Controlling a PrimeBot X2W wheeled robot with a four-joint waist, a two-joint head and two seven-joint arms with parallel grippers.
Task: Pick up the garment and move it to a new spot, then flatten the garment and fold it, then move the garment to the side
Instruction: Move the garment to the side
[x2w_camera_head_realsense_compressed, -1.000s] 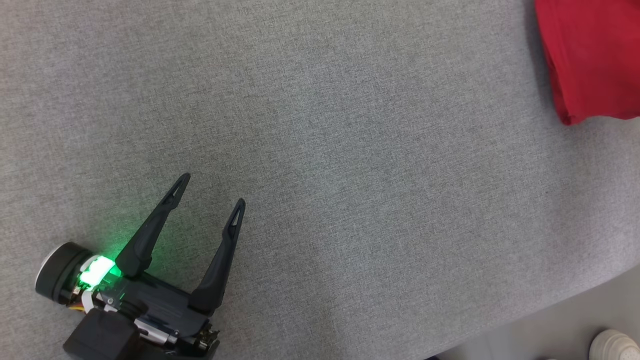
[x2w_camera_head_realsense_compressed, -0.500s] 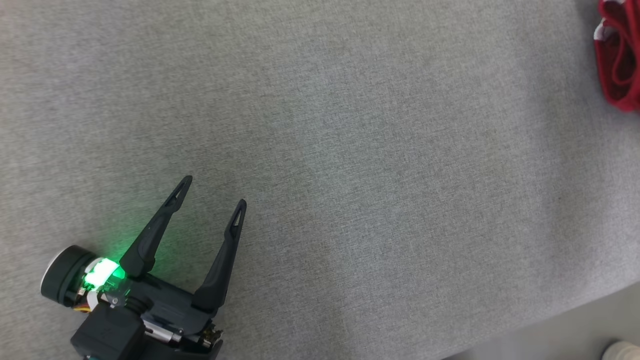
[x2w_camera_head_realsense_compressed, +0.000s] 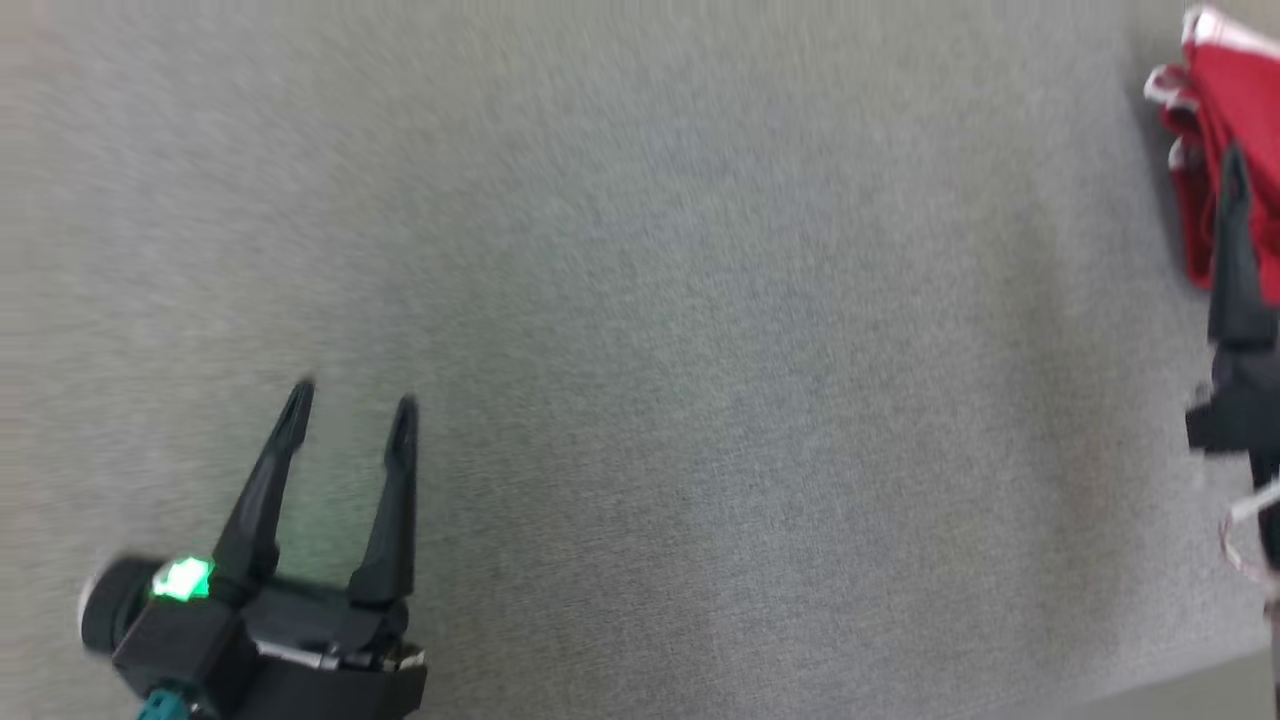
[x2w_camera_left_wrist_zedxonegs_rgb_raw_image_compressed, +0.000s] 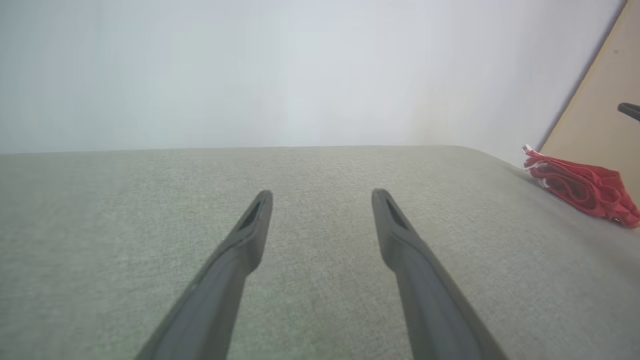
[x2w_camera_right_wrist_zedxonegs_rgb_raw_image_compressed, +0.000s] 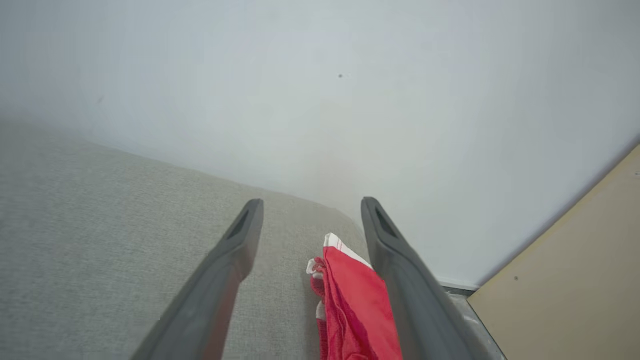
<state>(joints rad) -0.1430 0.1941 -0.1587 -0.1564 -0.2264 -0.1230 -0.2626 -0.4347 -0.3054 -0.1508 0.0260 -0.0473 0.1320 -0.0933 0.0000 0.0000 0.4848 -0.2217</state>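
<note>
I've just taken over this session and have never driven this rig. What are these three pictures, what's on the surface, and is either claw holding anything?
It is a two-armed robot with a long-fingered gripper on each arm. The head view looks down on a grey fabric surface; the left gripper is at lower left. The other two views look along each gripper's own fingers. One thing lies there: a folded red garment near the surface's right edge. The right gripper points at it, fingers spread, not pinching. Both grippers are open; nothing is held.
</note>
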